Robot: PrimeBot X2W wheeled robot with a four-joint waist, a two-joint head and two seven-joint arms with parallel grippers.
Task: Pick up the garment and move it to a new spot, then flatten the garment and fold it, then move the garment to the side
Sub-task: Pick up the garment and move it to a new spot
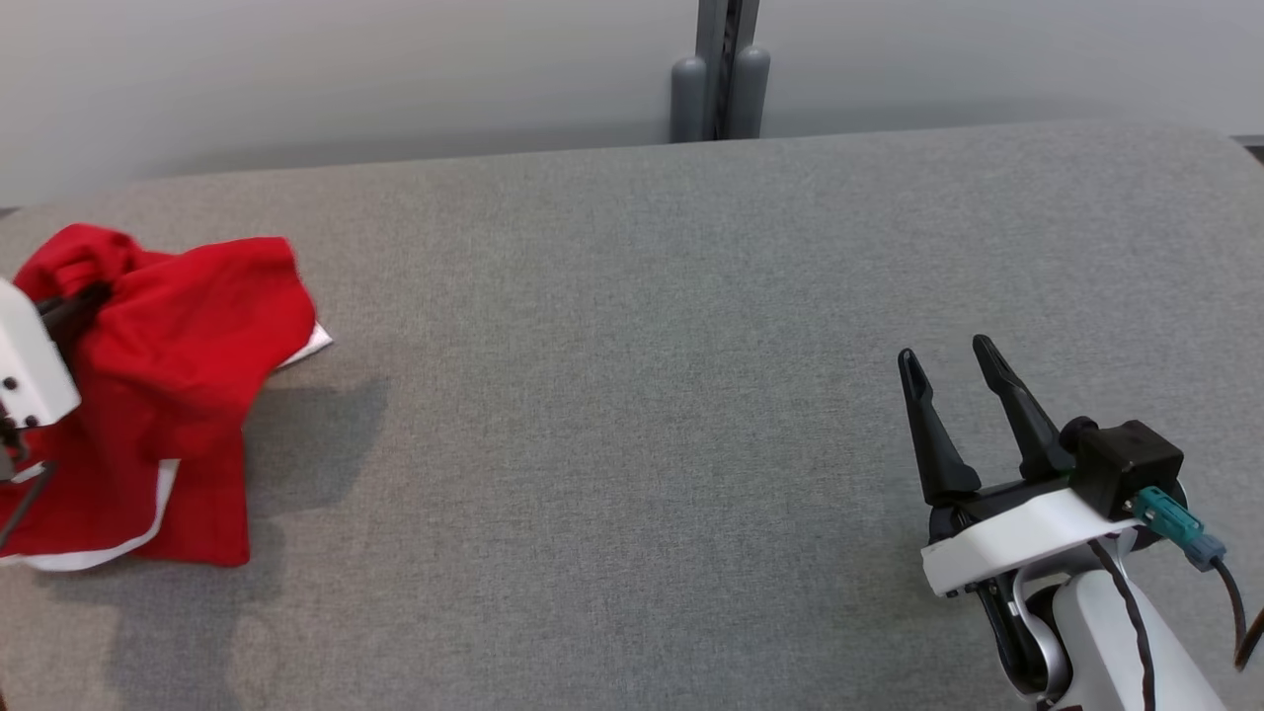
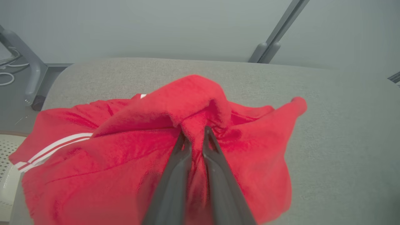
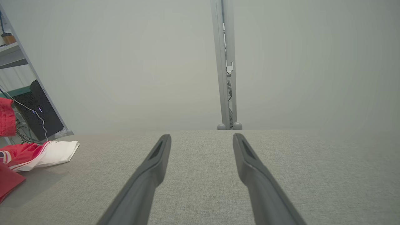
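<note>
Red garment (image 2: pixel 109 156) pinched by left gripper (image 2: pixel 194 132) (body cut off), right gripper (image 1: pixel 945 350) spread apart

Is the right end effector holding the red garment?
No, the right end effector is open over the table, well apart from the garment, which the left end effector grips.

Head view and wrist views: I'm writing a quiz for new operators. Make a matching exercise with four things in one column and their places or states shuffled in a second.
1. red garment
2. left gripper
3. right gripper
4. grey post

A. open, above the bare table
B. upright behind the table's far edge
C. bunched at the table's left end
D. shut, pinching red cloth

Pairs: 1-C, 2-D, 3-A, 4-B
</note>
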